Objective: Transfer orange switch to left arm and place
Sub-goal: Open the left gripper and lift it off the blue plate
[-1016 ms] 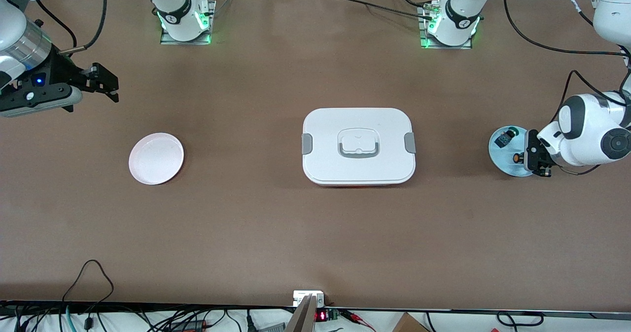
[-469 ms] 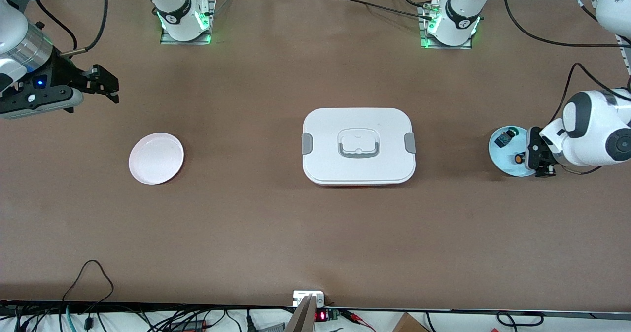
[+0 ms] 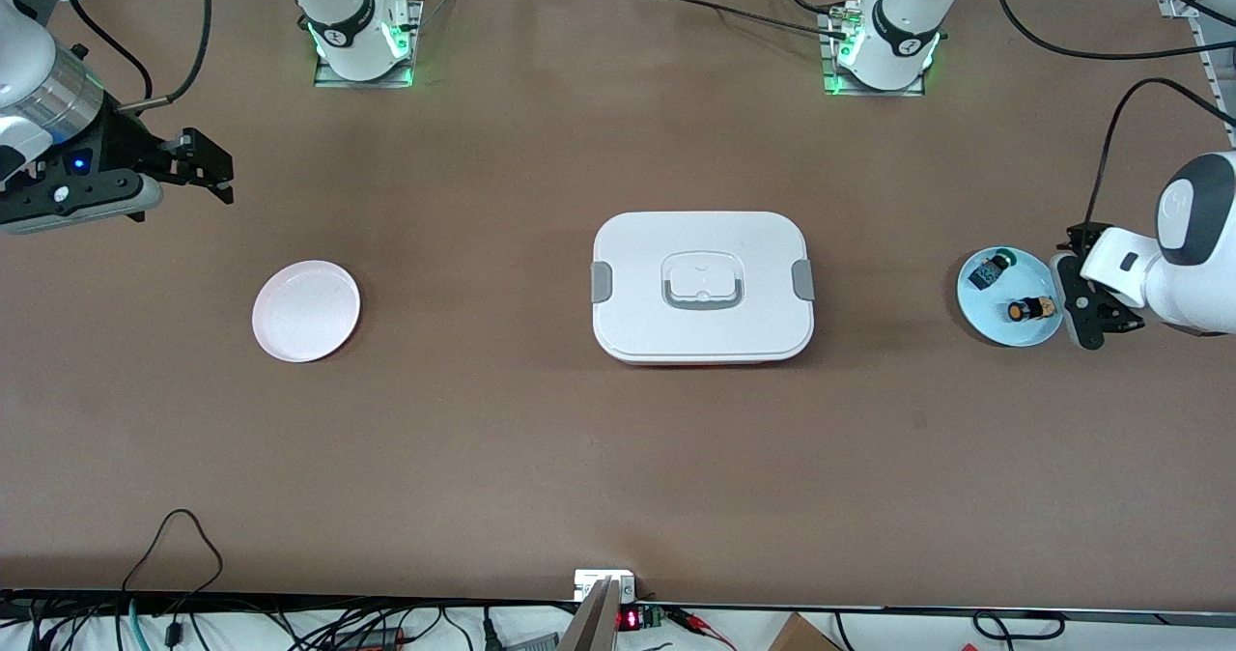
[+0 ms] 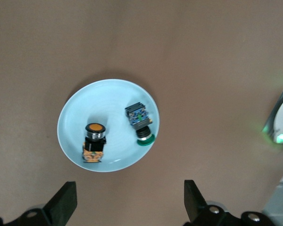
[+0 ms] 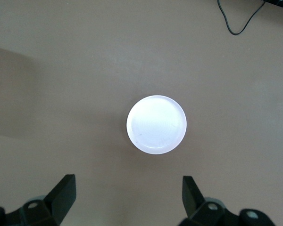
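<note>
Both pincers wide open, empty.

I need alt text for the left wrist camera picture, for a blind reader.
A pale blue plate on a brown table holds the orange switch and a green-capped switch lying beside it. The left gripper hangs open over the table beside the plate, holding nothing.

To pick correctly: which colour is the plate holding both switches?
Pale blue plate; clearest in the left wrist view.

The box [image 3: 703, 287] blocks your straight path mid-table; you can pass on open table nearer the camera than it.
</note>
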Controlling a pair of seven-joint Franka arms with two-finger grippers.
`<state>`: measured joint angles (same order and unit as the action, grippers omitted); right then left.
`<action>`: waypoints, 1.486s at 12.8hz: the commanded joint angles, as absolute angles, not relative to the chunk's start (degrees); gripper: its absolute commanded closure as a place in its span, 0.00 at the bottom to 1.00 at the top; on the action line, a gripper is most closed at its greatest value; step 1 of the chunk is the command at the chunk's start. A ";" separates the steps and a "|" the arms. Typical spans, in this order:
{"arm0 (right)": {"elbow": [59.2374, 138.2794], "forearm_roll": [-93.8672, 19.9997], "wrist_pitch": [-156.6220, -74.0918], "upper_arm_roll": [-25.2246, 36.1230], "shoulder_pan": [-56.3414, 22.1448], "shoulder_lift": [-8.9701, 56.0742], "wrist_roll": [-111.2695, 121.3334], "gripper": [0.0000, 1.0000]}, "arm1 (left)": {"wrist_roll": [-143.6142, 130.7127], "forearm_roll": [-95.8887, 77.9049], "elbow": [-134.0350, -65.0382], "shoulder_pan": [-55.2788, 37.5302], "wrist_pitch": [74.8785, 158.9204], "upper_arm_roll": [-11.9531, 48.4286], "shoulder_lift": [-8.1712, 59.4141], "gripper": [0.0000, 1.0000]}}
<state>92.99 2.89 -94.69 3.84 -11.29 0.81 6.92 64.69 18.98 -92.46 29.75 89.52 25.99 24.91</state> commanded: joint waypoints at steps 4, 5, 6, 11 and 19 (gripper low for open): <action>91.84 2.73 -92.46 3.69 -8.97 1.41 5.36 0.00 | 31.87 14.69 -80.87 29.79 75.94 35.93 25.49 0.00; 91.85 2.72 -92.03 3.78 -8.88 1.41 4.58 0.00 | 26.51 14.24 -79.64 29.79 75.76 37.77 25.49 0.00; 91.85 2.64 -91.24 3.69 -8.70 1.41 3.44 0.00 | 22.45 14.24 -78.41 29.79 74.72 39.18 25.49 0.00; 91.76 0.88 -89.74 3.69 -8.88 1.23 1.06 0.00 | 9.78 10.56 -76.64 20.96 74.17 32.22 19.27 0.00; 91.58 0.88 -89.74 3.34 -9.23 1.05 1.58 0.00 | 7.02 0.17 -92.26 0.26 92.54 3.87 3.01 0.00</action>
